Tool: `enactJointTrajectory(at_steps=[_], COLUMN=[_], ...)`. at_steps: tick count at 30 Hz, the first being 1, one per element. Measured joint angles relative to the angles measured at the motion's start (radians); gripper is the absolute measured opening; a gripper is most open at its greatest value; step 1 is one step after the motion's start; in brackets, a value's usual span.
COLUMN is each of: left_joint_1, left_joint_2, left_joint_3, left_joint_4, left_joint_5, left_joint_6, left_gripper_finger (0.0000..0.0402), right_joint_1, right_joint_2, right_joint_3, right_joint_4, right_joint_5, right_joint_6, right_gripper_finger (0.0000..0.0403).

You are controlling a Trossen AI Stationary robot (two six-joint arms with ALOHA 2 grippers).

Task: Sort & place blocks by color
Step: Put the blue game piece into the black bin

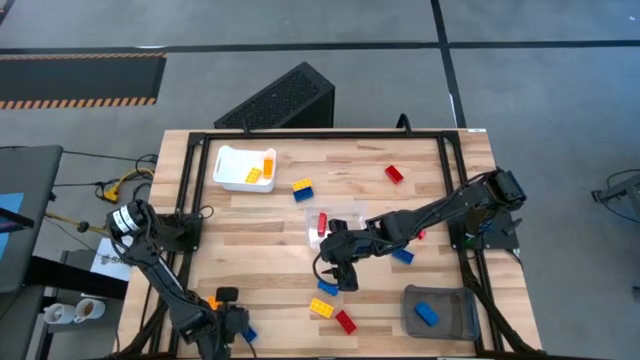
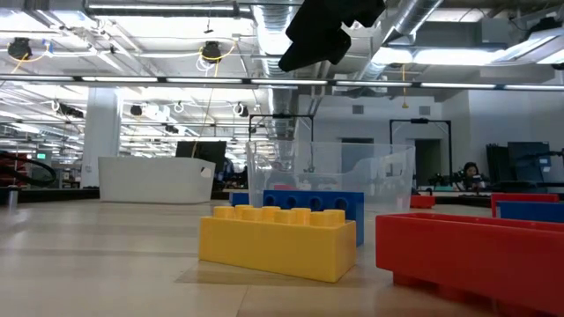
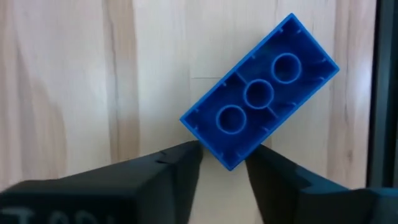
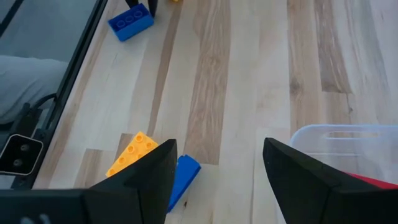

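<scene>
Taking the high view as a clock face, the left gripper (image 3: 224,163) is sitting near seven o'clock at the table's near-left edge, its fingers (image 3: 171,171) at one corner of an upturned blue block (image 3: 261,93) (hollow underside showing); whether they are gripping it I cannot tell. The right gripper (image 1: 343,272) is hanging over the centre of the table (image 1: 270,230), jaws standing wide and holding nothing, above a yellow block (image 4: 129,154) and a blue block (image 4: 181,177) lying close together. A clear bin (image 1: 335,225) with a red block (image 1: 321,224) is sitting just towards twelve o'clock of it. The white tray (image 1: 243,168) at eleven o'clock is holding yellow blocks (image 1: 260,170); the grey tray (image 1: 440,312) at five o'clock is holding a blue one (image 1: 426,313).
</scene>
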Motion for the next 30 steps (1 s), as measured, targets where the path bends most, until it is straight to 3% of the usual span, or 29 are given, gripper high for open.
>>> enactJointTrajectory(at_steps=[7,13,30], left_joint_1=[0.008,0.024,0.087], left_joint_2=[-0.028,-0.034,-0.036], left_joint_3=[0.021,0.022,0.023], left_joint_4=[-0.073,-0.05,0.039], left_joint_5=[-0.06,-0.048,-0.048], left_joint_6=[0.025,0.113,0.549], left_gripper_finger=[0.0224,0.027,0.0277], right_joint_1=[0.0,0.0,0.0], right_joint_2=[0.0,0.0,0.0], right_joint_3=[0.0,0.0,-0.034], right_joint_4=[0.003,0.008,0.013], right_joint_5=[0.0,0.0,-0.001], right_joint_6=[0.003,0.004,0.029], right_gripper_finger=[0.026,0.026,0.026])
